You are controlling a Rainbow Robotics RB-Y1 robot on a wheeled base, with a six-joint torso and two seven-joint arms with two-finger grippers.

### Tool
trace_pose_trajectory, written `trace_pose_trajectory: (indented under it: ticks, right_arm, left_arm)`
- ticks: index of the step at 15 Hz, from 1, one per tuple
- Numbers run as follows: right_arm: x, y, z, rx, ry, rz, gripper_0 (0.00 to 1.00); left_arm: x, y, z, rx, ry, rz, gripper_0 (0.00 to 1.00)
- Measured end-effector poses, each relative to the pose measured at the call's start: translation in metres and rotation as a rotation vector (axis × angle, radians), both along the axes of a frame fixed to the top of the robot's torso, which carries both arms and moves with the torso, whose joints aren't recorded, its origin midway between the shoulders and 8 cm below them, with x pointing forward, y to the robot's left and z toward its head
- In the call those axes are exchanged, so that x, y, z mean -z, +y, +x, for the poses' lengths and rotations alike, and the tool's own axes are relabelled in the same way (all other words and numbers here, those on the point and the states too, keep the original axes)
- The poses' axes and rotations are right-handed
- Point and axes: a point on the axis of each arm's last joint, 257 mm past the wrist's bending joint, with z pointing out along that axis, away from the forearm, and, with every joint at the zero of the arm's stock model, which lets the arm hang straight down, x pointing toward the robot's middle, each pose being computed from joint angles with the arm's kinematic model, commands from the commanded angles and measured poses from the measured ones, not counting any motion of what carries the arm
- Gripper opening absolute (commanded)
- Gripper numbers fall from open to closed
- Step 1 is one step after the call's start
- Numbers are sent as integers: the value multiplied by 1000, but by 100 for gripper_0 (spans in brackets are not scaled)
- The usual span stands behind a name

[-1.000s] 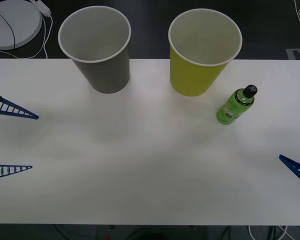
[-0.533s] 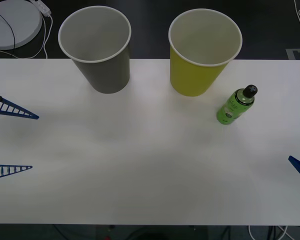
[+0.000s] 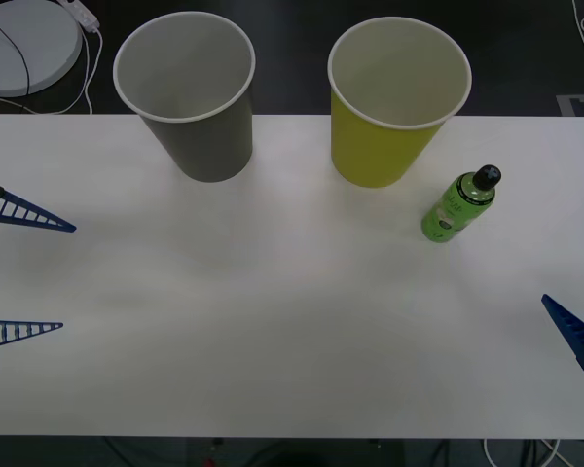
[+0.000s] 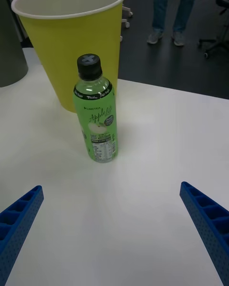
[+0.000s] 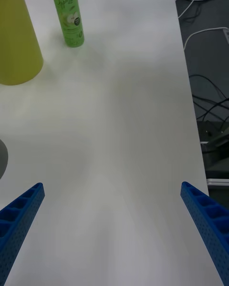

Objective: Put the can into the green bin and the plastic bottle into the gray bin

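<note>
Plastic bottle (image 3: 459, 204) upright on the table (image 3: 292, 341), just right of the green bin (image 3: 394, 102); gray bin (image 3: 190, 92) further left. My right gripper (image 4: 114, 238) faces the bottle, fingers spread wide, holding nothing. My left gripper (image 3: 24, 272) sits at the table's left edge, also spread.

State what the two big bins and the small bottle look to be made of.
The gray bin and the green bin: likely matte paperboard, with rolled white rims. The plastic bottle: glossy see-through green plastic, printed label, ridged black cap.
</note>
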Motion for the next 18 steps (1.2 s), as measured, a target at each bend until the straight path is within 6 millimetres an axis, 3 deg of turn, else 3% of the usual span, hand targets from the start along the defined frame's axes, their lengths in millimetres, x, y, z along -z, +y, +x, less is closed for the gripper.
trace_pose_trajectory:
  ticks: [10,18]
  right_arm:
    - [10,37,48,46,-44,16,100]
    - [22,48,80,39,-41,43,100]
  left_arm:
    - [0,0,0,0,0,0,100]
    - [0,0,0,0,0,0,100]
